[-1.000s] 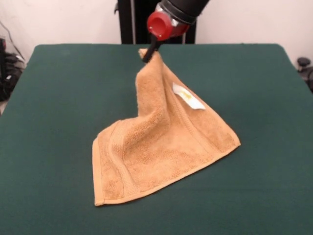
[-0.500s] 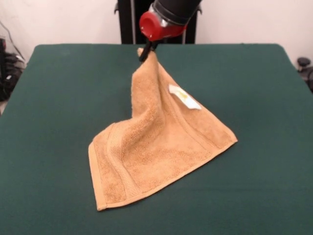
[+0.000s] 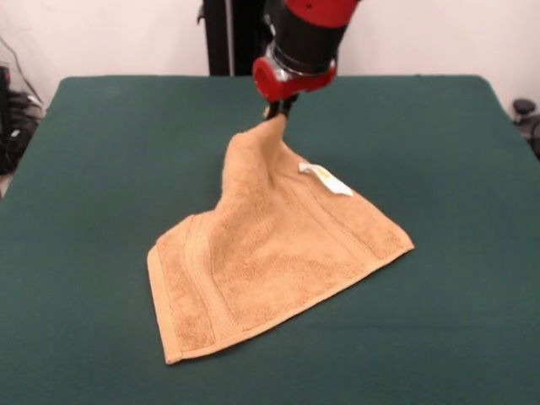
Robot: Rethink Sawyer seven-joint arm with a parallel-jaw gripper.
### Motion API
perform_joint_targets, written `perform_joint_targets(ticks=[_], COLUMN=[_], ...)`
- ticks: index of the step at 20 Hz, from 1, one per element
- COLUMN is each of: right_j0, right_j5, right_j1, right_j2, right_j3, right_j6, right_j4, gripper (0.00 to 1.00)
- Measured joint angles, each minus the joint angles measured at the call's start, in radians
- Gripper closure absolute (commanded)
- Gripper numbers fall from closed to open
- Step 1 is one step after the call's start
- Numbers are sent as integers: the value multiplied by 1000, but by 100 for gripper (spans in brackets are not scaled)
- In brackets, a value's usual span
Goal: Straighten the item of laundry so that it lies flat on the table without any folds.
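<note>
The tan terry towel (image 3: 270, 253) lies on the dark green table (image 3: 456, 143), with its far corner lifted into a peak. My gripper (image 3: 278, 112) comes down from the red and black arm and is shut on that lifted corner, low above the table. The towel's near part lies flat, with its border band along the left edge. The small white label (image 3: 326, 178) shows on the right slope. A raised fold runs from the held corner down toward the left side.
The robot's black pedestal (image 3: 228, 38) stands behind the table's far edge. Dark equipment sits beyond the table's left edge (image 3: 13, 118) and right edge (image 3: 525, 114). Green cloth surrounds the towel on all sides.
My gripper has lowered and moved slightly right with the towel corner. The lifted peak is lower now, and more of the towel lies on the table.
</note>
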State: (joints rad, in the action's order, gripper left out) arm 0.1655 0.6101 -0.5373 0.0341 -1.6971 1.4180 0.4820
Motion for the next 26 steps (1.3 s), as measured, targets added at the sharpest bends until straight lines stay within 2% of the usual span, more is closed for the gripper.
perform_joint_targets(ticks=[9, 15, 23, 24, 26], right_j0=[54, 69, 53, 42, 41], right_j5=[-173, -211, -218, -230, -231], right_j1=[67, 70, 70, 70, 70], right_j2=[66, 102, 112, 112, 112], right_j3=[-80, -117, -119, -120, -120], right_j6=[0, 0, 0, 0, 0], right_j4=[-146, -193, -199, -199, -199], gripper=[100, 100, 100, 0, 0])
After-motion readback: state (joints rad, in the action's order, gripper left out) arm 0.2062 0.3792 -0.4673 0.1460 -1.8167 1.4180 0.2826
